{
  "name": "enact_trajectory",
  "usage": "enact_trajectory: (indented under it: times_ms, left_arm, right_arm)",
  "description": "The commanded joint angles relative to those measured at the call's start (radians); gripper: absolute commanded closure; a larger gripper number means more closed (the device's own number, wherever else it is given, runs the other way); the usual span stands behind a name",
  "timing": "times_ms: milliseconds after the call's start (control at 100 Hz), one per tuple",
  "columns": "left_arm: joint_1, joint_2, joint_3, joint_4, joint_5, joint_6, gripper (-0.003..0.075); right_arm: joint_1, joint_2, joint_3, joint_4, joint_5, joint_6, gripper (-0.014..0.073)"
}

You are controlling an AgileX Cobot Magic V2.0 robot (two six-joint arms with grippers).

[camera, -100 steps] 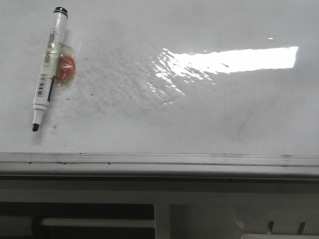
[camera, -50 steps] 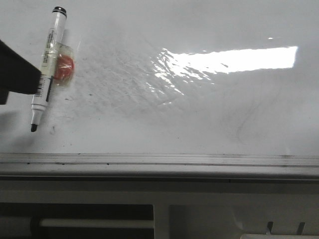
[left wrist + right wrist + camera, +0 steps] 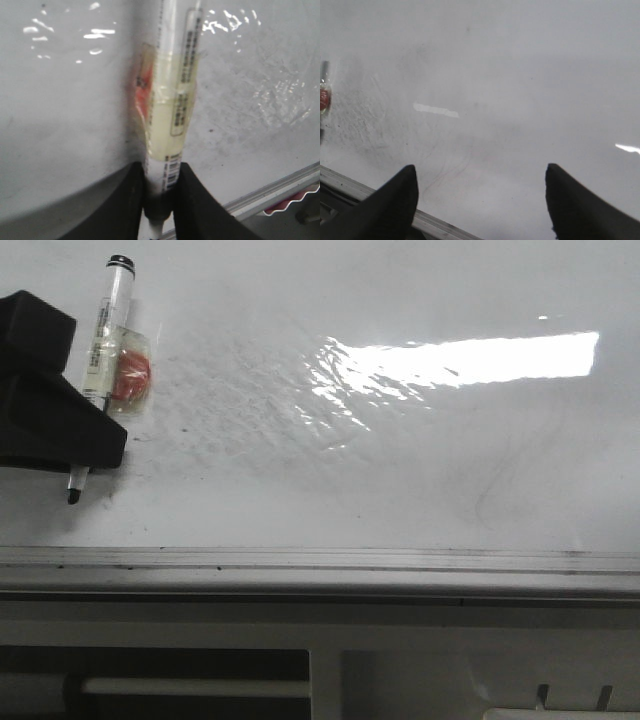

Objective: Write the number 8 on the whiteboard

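The whiteboard is glossy white with faint grey smudges; no black figure eight shows on it. A white marker with a black cap lies on it at the left, its black tip toward the near edge. A red piece is taped to its side. My left gripper covers the marker's lower barrel. In the left wrist view my left gripper has a finger against each side of the marker, which still rests on the whiteboard. My right gripper is open and empty above the whiteboard.
The board's grey metal frame edge runs along the near side, with a ledge and slots below it. Bright light glare lies on the board at the upper right. The frame edge also shows in the right wrist view.
My left gripper came in from the left edge and moved over the marker's lower barrel, with its fingers now on both sides. The marker has not moved.
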Motion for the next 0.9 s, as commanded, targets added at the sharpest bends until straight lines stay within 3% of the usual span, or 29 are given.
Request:
enact_trajectory:
  times_ms: [0,130,240,330,450,520,720,890]
  left_arm:
    - [-0.002,-0.003,-0.034,-0.008,-0.083,0.0,0.074]
    - [-0.035,-0.043,-0.081,0.015,0.11,0.09,0.0741]
    - [-0.128,-0.088,-0.113,0.022,0.278,0.338,0.0741]
    - [-0.221,-0.102,-0.115,0.033,0.34,0.516,0.0741]
    - [-0.332,-0.092,-0.115,0.13,0.307,0.576,0.0741]
    - [-0.382,-0.09,-0.115,0.177,0.26,0.576,0.0741]
    - [-0.426,-0.09,-0.115,0.198,0.152,0.576,0.0741]
    - [-0.426,-0.09,-0.115,0.216,0.147,0.576,0.0741]
  right_arm:
    - [0.005,0.018,-0.035,0.008,-0.076,-0.007,0.0125]
    - [0.044,0.021,-0.052,0.033,-0.036,-0.041,0.0125]
    - [0.109,0.044,-0.094,0.148,0.058,-0.258,0.0124]
    - [0.176,0.085,-0.129,0.28,0.14,-0.476,0.0124]
    - [0.26,0.16,-0.143,0.439,0.179,-0.734,0.0124]
    - [0.297,0.208,-0.143,0.496,0.177,-0.82,0.0124]
    - [0.428,0.35,-0.145,0.556,0.159,-0.909,0.0124]
    - [0.55,0.44,-0.148,0.568,0.002,-0.909,0.0124]
